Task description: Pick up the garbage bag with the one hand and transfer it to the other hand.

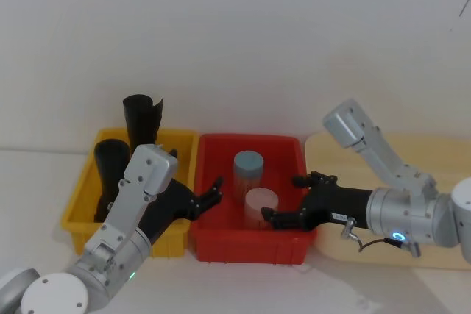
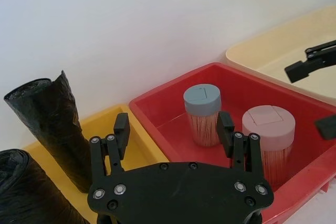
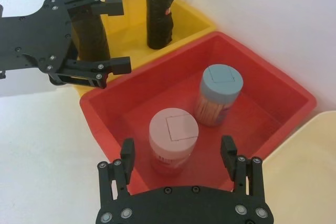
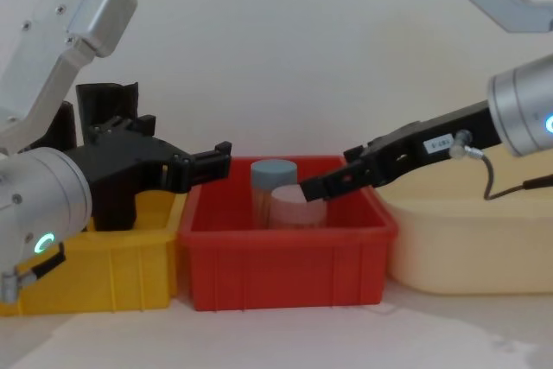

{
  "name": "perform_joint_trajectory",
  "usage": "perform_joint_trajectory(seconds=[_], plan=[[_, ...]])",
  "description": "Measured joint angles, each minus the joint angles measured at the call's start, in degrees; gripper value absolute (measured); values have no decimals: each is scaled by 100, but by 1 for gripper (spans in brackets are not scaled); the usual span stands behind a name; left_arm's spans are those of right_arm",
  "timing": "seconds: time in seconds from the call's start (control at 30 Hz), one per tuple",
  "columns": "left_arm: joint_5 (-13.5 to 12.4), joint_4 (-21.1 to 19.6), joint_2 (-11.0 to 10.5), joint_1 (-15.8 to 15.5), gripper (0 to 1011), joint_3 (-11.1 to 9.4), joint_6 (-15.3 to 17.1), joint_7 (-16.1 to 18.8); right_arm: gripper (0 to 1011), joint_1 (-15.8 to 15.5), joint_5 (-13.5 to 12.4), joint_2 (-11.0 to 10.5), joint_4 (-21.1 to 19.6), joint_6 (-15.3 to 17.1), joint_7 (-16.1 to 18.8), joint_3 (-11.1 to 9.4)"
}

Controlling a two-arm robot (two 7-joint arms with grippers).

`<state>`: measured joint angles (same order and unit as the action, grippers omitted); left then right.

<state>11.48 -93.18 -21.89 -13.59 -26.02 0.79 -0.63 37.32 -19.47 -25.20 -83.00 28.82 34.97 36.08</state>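
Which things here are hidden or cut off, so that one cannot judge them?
Garbage bag: lower part hidden by left arm, head view.
Taller roll: top cut off by upper edge, right wrist view.
Cream tray: inside partly covered by right arm, head view.

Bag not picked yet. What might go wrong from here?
The bag stands right beside a taller roll in the yellow bin; the open left end effector might grab or topple the wrong one. The open right end effector hangs by the pink-lidded jar and might knock it.
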Motion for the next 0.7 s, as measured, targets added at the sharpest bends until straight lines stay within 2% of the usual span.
perform_joint_trajectory(seconds=[0.17,0.7], plan=[[0,0,0,0,1000,0,0,0,1001,149,39,87,224,-56,79,150],[0,0,0,0,1000,0,0,0,1001,451,101,313,758,-269,196,427]])
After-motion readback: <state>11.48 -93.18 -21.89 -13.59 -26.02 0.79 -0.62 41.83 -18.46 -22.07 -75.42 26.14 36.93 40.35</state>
